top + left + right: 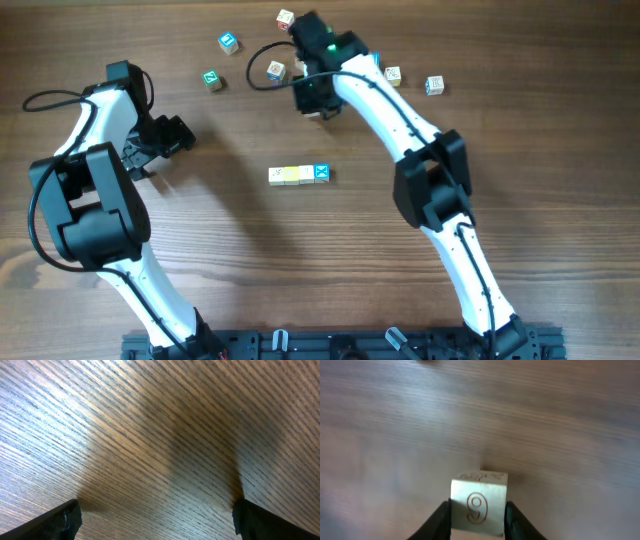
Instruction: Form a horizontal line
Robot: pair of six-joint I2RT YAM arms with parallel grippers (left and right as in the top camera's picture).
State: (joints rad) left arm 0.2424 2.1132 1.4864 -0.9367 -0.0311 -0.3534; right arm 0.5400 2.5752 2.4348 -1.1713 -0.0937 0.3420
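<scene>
The row [300, 174] at mid-table was four blocks long, touching end to end. The right claw [478, 519] gripped a fifth block [479, 497] (marked 9), well apart from the row. The left claw [157, 522] hung wide over the bare table [150, 435]. Several loose blocks [228, 42] lay unplaced, so I judged the task under half done.

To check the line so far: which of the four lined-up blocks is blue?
The right-end block; the middle blocks and left-end block are pale.
</scene>
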